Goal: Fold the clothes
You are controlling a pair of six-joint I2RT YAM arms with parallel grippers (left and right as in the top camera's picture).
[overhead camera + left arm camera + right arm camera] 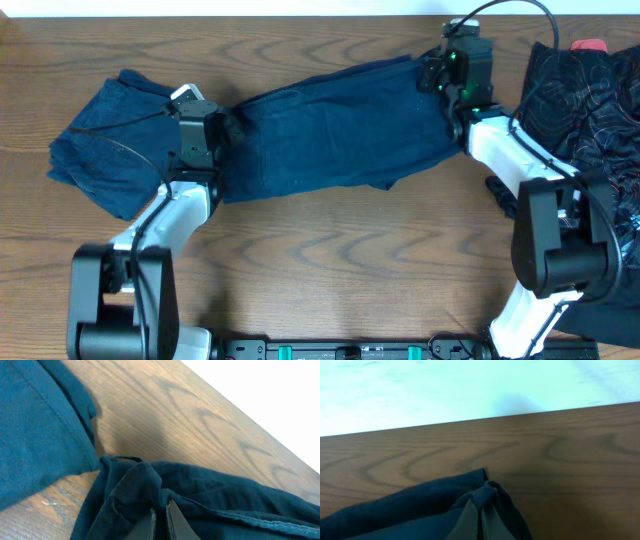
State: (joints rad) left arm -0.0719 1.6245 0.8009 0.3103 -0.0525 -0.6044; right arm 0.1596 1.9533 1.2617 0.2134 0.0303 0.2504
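dark navy cotton garment point(330, 140) lies stretched over the brown wooden table point(330, 260) between left gripper point(160, 512) and right gripper point(481, 512), each clamped on a bunched edge. likely the spreading step; next, both must open and let go of the garment.

The left arm point(170, 215) extends from its near-left base toward the far side, with the wrist turned to the right. The left gripper point(228, 128) is closed, its fingers point(150, 521) pinching the blue garment point(330, 130). The right arm point(520, 160) extends from the near-right base toward the far side. The right gripper point(430, 72) is closed on the same garment, its fingers point(470, 520) pressed together.
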